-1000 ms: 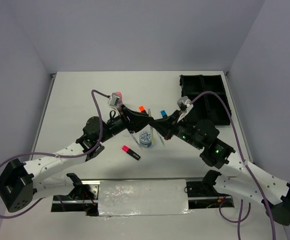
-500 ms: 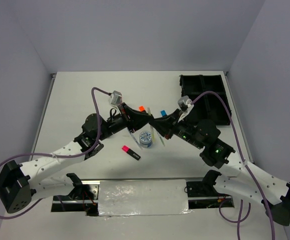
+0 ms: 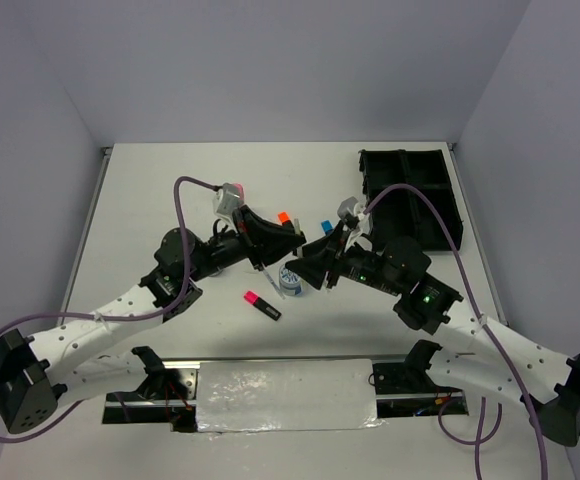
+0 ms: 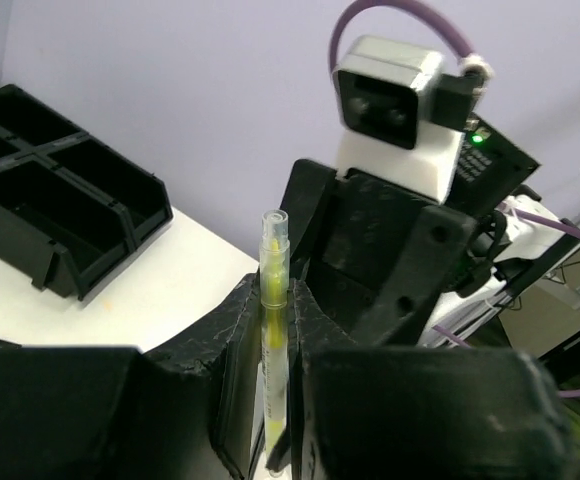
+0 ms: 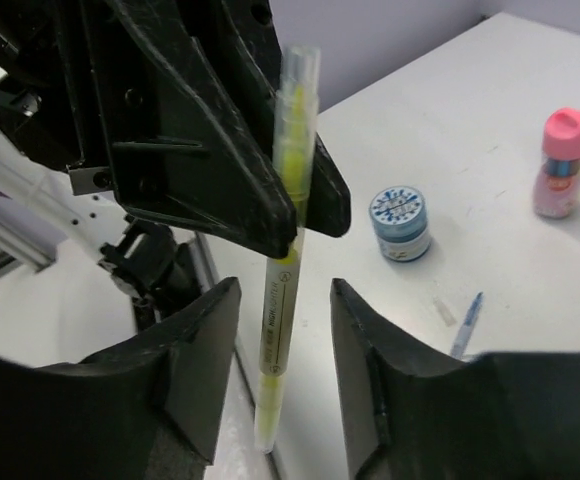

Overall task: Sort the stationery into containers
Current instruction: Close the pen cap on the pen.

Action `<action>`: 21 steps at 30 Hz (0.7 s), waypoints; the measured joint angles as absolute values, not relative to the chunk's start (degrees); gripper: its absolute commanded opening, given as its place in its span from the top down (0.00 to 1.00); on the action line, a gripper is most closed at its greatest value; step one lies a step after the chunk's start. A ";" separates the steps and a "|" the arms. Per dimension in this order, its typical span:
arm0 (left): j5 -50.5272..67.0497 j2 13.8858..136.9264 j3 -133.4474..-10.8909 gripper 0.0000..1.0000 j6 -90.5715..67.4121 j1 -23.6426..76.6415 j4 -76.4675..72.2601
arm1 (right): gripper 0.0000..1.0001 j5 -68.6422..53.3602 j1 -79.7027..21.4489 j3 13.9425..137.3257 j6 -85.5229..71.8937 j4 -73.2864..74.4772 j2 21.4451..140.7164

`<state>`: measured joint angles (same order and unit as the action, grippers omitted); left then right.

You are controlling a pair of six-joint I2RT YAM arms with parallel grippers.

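Handover step. Left hand [image 4: 275, 310] clamped on yellow pen [image 5: 288, 200], upright, mid-air. Right hand [image 5: 282, 295] wide open, fingers flanking pen's lower half, seemingly not touching. Next: right closes, left releases, carry to tray [image 4: 60, 262] beyond right hand.

The left hand [image 3: 272, 242] and right hand [image 3: 307, 266] sit close, perhaps touching, over the tub [image 3: 290, 286].

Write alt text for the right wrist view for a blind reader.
The left gripper holds a thin yellow pen, vertical in frame, inside the open right gripper, which is not touching it. Behind stand a blue-white tub and a pink bottle.
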<state>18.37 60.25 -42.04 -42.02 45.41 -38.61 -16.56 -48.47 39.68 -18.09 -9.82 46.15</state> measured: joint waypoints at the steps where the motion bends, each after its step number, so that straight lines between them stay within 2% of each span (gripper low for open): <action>1: 18.52 60.05 -42.04 1.00 -42.02 45.41 -38.72 | 0.65 -16.80 -48.45 39.68 -17.98 -9.85 46.35; 2: 18.76 59.88 -42.04 1.00 -42.02 45.43 -38.85 | 0.85 -16.97 -48.47 39.68 -17.69 -9.82 46.52; 4: 19.16 59.88 -42.04 0.98 -41.69 45.41 -39.16 | 1.00 -17.15 -48.49 39.68 -18.06 -9.85 46.87; 6: 19.25 59.88 -42.04 0.85 -41.71 45.39 -39.22 | 1.00 -17.17 -48.49 39.68 -18.55 -9.87 46.94; 7: 19.27 59.88 -42.02 0.64 -41.67 45.39 -39.22 | 1.00 -17.15 -48.49 39.68 -18.65 -9.89 46.89; 8: 19.27 59.88 -42.02 0.54 -41.50 45.41 -39.27 | 1.00 -17.17 -48.49 39.68 -18.70 -9.87 46.83; 9: 19.29 59.88 -42.02 0.35 -41.74 45.43 -39.18 | 1.00 -17.19 -48.49 39.68 -18.65 -9.85 46.83; 10: 19.29 59.88 -42.02 0.27 -41.34 45.43 -39.11 | 1.00 -17.21 -48.51 39.68 -18.61 -9.82 46.83; 14: 18.63 59.88 -43.07 0.23 -40.34 45.47 -36.56 | 1.00 -17.12 -48.51 39.68 -18.57 -9.74 46.46; 21: 14.06 58.67 -47.55 0.27 -37.21 45.47 -30.61 | 1.00 -17.23 -48.51 39.68 -18.57 -9.30 46.54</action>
<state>14.06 58.67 -47.55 -37.21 45.47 -30.61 -17.23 -48.51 39.68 -18.57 -9.30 46.54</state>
